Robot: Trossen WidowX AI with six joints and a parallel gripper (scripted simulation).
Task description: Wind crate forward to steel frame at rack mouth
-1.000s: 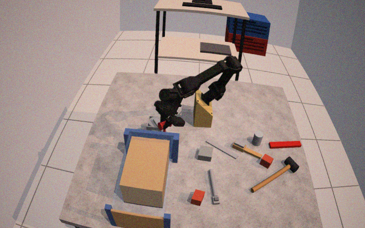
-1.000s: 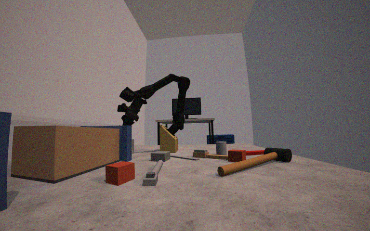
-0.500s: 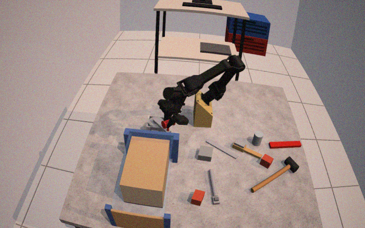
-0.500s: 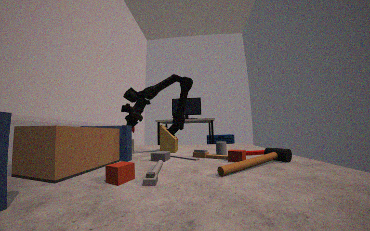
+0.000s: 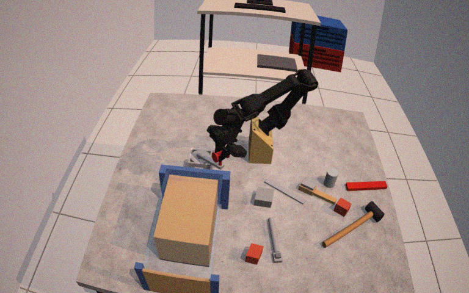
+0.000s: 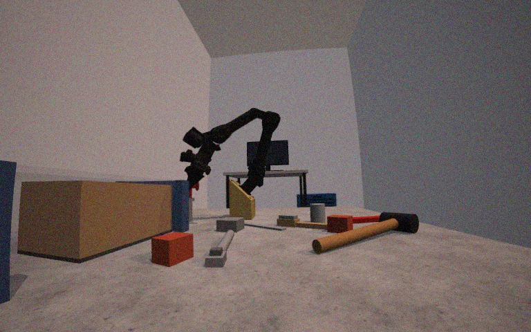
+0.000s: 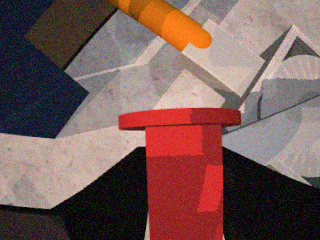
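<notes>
My gripper (image 5: pixel 220 157) (image 7: pixel 177 156) is shut on the red grip (image 5: pixel 217 156) (image 7: pixel 185 175) of the winch handle. The handle's grey crank arm (image 5: pixel 211 161) slants across the top of the winch (image 5: pixel 194 164), behind the blue steel frame (image 5: pixel 195 170) (image 6: pixel 180 207) (image 7: pixel 35 95). The tan crate (image 5: pixel 186 210) (image 6: pixel 50 218) sits flat in the cubby, its front close to that frame; the exact gap cannot be told. An orange strap piece (image 7: pixel 175 30) shows between crate and winch in the wrist view. The key's seat is hidden.
A wooden end board (image 5: pixel 176 279) closes the cubby's near end. Right of it lie a wrench (image 5: pixel 272 234) (image 6: pixel 229 241), a mallet (image 5: pixel 349 228) (image 6: pixel 358 234), red blocks (image 5: pixel 254 253) (image 6: pixel 172 249) (image 5: pixel 342 207), a grey block (image 5: pixel 264 196) and a grey cylinder (image 5: pixel 331 178).
</notes>
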